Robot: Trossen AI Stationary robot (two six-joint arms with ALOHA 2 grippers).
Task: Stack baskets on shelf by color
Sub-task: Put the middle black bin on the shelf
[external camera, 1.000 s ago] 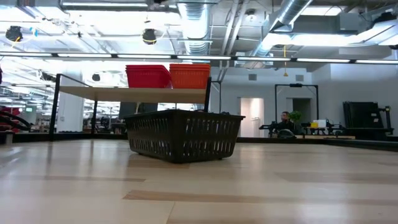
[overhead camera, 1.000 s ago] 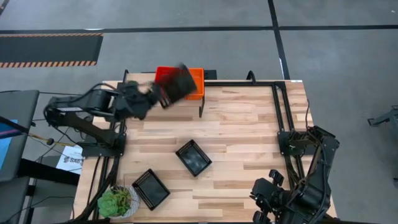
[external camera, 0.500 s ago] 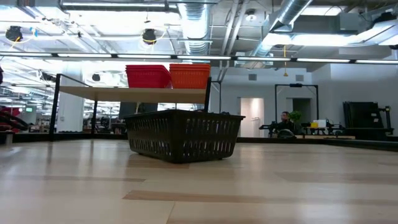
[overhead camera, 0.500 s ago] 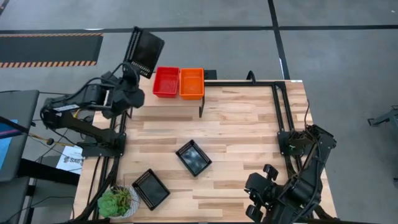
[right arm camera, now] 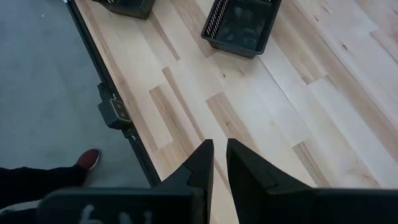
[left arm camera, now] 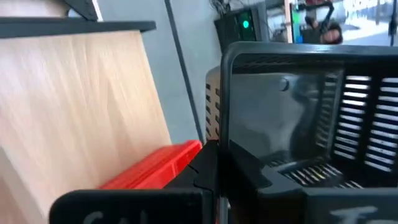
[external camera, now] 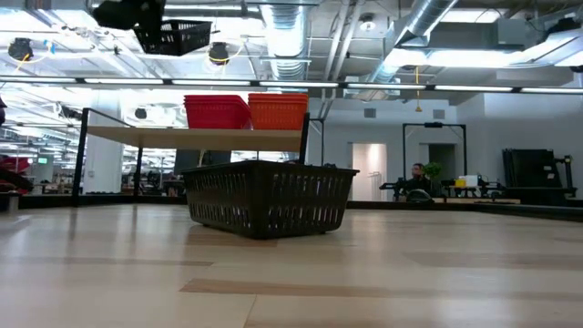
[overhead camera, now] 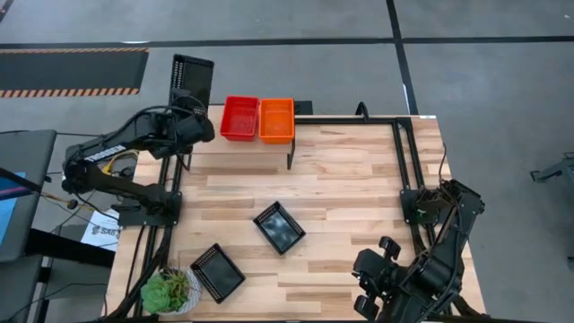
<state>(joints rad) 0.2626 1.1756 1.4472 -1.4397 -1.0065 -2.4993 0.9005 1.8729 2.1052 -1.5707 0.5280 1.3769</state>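
My left gripper (overhead camera: 188,108) is shut on a black basket (overhead camera: 191,81) and holds it high beyond the shelf's left far corner. The low view shows that basket (external camera: 173,35) above the shelf (external camera: 196,135). A red stack (overhead camera: 239,117) and an orange stack (overhead camera: 276,119) rest side by side on the shelf. Two more black baskets (overhead camera: 279,227) (overhead camera: 217,272) sit on their bottoms on the table. My right gripper (right arm camera: 219,163) is shut and hangs over the table's near right corner, touching nothing. My left gripper holds the black basket by one of its end walls (left arm camera: 217,155), at the end nearest the arm. One dark finger (left arm camera: 205,177) shows against that wall; the other is inside the basket. The basket is lifted clear and tilted, reaching out beyond the fingers (overhead camera: 189,100) away from the table.
A green potted plant (overhead camera: 168,292) stands at the table's near left corner, beside a black basket. The shelf's black frame (overhead camera: 289,154) has a leg on the table. A person's red shoe (right arm camera: 87,158) shows on the floor by the table's edge. Bare tabletop lies to the right.
My left gripper has swung the black basket from above the red and orange stacks toward the shelf's far left corner, turning it on the way. The basket has come into the top of the low view. My right arm shifted a little near the near right corner.
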